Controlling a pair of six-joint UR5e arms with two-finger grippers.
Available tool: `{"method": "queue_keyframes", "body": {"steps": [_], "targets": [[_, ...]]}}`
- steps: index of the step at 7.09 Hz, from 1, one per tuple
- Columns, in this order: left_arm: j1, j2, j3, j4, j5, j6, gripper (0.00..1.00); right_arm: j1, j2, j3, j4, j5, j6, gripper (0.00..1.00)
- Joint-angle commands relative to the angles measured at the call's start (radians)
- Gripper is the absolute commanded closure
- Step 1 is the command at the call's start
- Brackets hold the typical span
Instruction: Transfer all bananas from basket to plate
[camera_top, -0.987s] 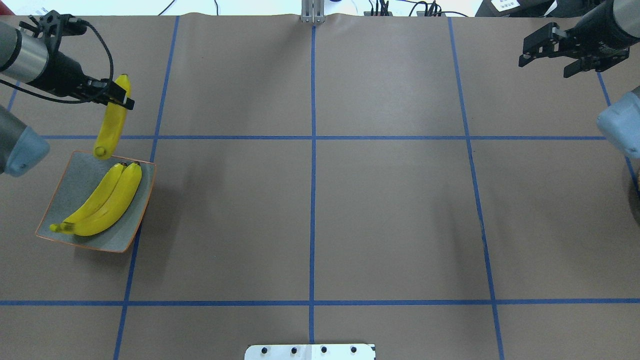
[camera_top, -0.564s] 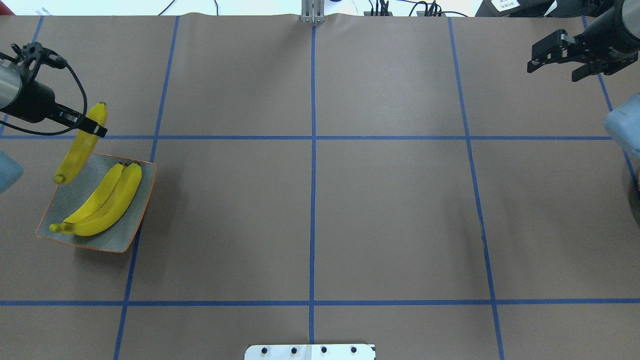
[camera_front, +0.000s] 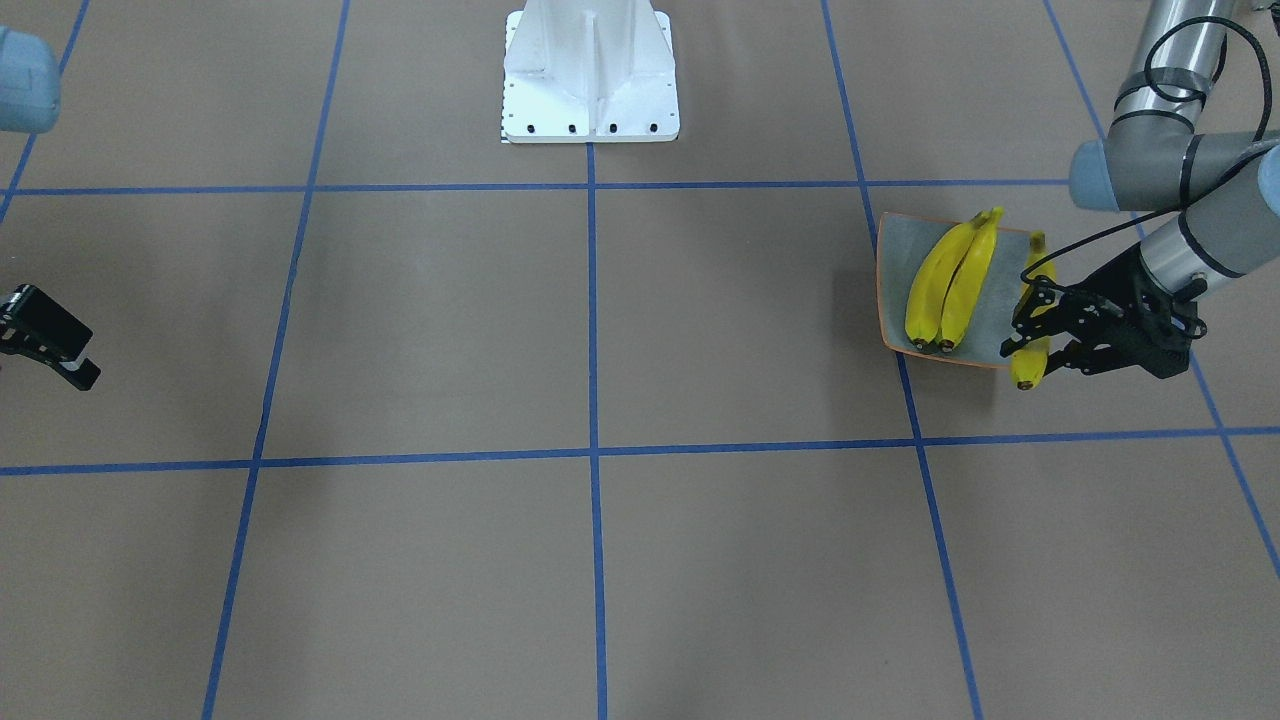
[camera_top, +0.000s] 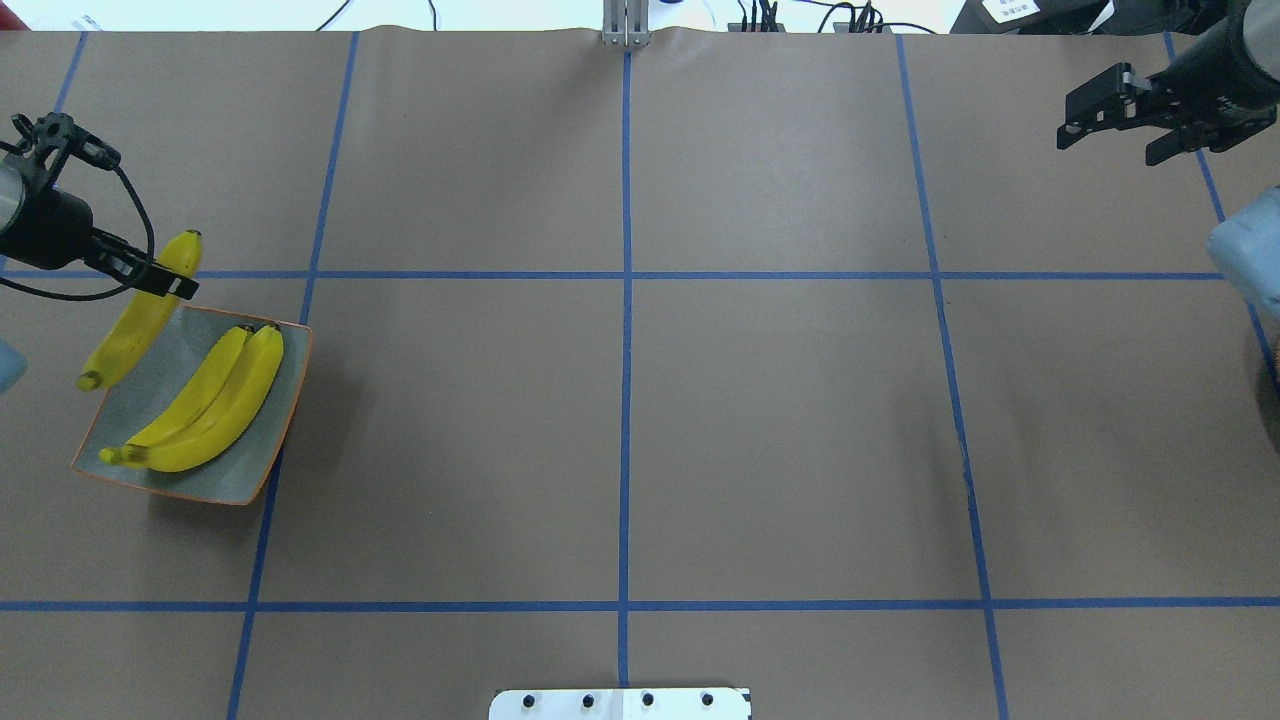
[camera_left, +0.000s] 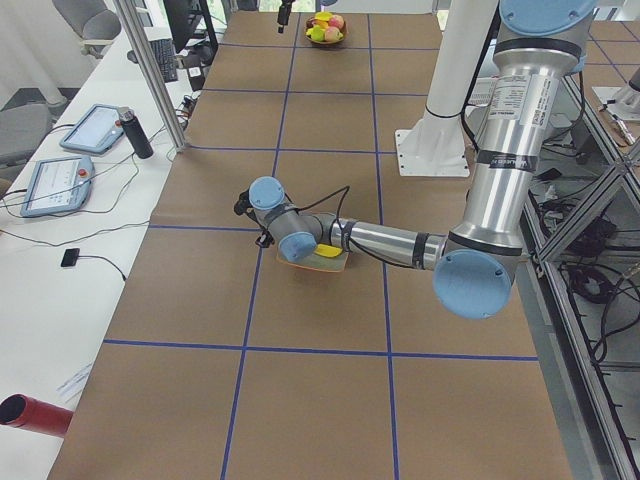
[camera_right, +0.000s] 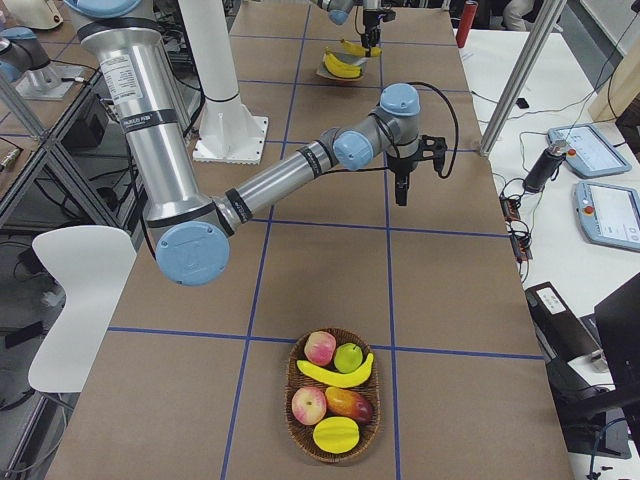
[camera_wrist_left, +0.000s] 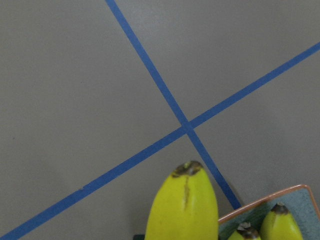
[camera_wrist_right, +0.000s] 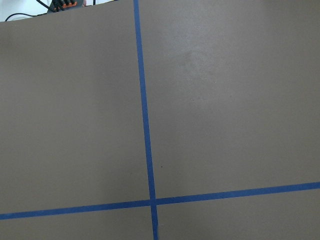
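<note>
The left claw is clenched on a banana, which slants down from it over the rim of the plate. Just beside that claw, two bananas lie together on the plate. The right claw hangs released above the worktop. Well apart from it, a fourth banana sits in the basket.

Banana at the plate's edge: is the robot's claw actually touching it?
Touching. The overhead view shows the left gripper clamped across the banana near its far end; the front-facing view shows the same grip.
</note>
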Motion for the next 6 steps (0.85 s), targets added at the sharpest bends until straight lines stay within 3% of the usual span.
{"method": "queue_keyframes", "body": {"steps": [1,5,6], "targets": [[0.006,0.021,-0.006,-0.013,-0.001,-0.005,1.0,0.0,0.0,0.0,0.0,0.0,-0.002,0.0],[0.02,0.039,-0.008,-0.025,-0.02,-0.088,1.0,0.002,0.001,-0.026,0.0,-0.002,-0.026,0.0],[0.052,0.039,-0.006,-0.08,-0.018,-0.202,0.72,0.003,0.003,-0.026,0.0,0.0,-0.026,0.0]]}}
